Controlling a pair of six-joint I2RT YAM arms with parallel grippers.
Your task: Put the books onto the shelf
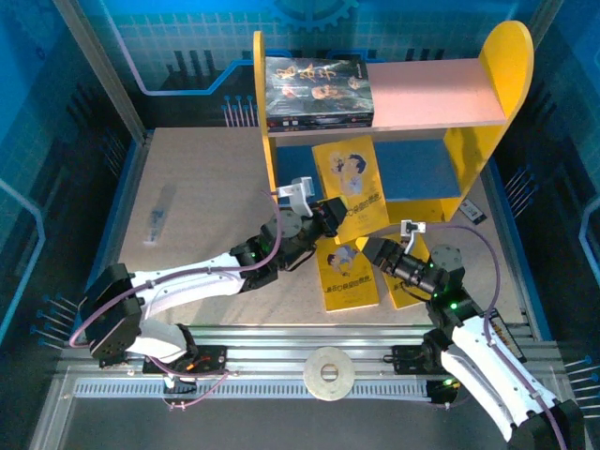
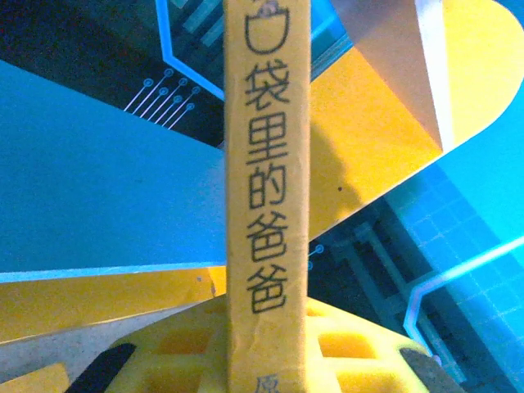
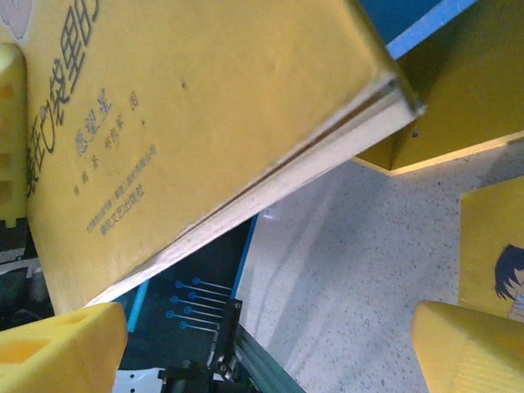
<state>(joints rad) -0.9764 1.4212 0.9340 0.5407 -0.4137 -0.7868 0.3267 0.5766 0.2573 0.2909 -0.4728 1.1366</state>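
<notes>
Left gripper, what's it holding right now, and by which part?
The left gripper holds a thin yellow book at its spine edge, jaws pressed on the two covers. The right gripper is open, holding nothing.

- Speckled table [image 1: 197, 187]: I see the shelf [image 1: 506, 66] standing at its far side.
- Pink upper board [image 1: 431, 94]: dark book [image 1: 319, 92] lying flat at the left end.
- Blue lower board [image 1: 422, 169]: tilted yellow book [image 1: 352, 183] at its front, contact unclear.
- Table in front of the shelf: flat yellow book [image 1: 349, 281], second flat yellow book [image 1: 401, 295] just beside it.
- Small dark item [image 1: 473, 214] near the shelf's right side; blurred grey object [image 1: 157, 223] on the table's left.
</notes>
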